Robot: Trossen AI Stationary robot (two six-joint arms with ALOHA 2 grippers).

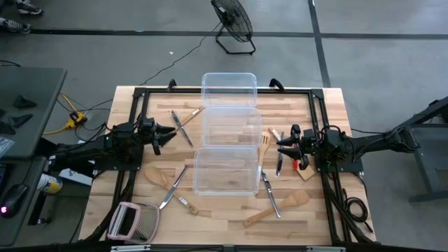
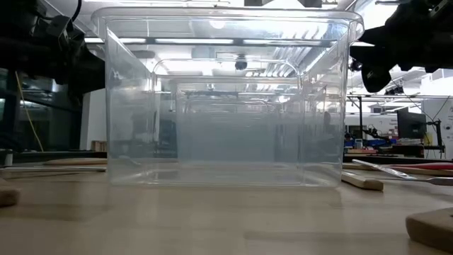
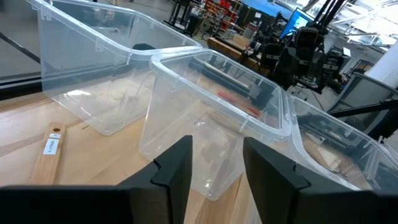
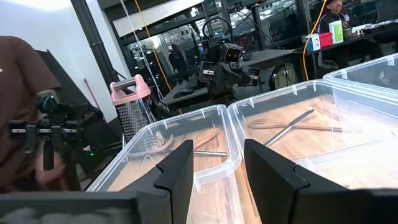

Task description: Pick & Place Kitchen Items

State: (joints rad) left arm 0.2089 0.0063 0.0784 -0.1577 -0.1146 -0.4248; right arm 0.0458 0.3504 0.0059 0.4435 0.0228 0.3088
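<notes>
Kitchen items lie flat on the wooden table (image 1: 140, 105) on both sides of a row of tubs. On the left are a wooden spatula (image 1: 189, 116), metal cutlery (image 1: 183, 129), a wooden spoon (image 1: 157, 175) and a slim metal piece (image 1: 172, 186). On the right are a wooden spatula (image 1: 264, 145), metal cutlery (image 1: 278, 159), a small red utensil (image 1: 302, 165), a metal table knife and a wooden spatula (image 1: 276, 208). My left gripper (image 1: 166, 133) (image 3: 216, 177) hovers open at the left, pointing level at the tubs. My right gripper (image 1: 283, 143) (image 4: 217, 171) hovers open at the right, facing it.
Three clear plastic tubs (image 1: 229, 89) (image 1: 231, 126) (image 1: 225, 171) stand in a row down the table's middle, between the two grippers. A pink-framed grater (image 1: 133, 221) lies at the near left corner. A person's brown sleeve (image 4: 25, 93) shows beyond the table.
</notes>
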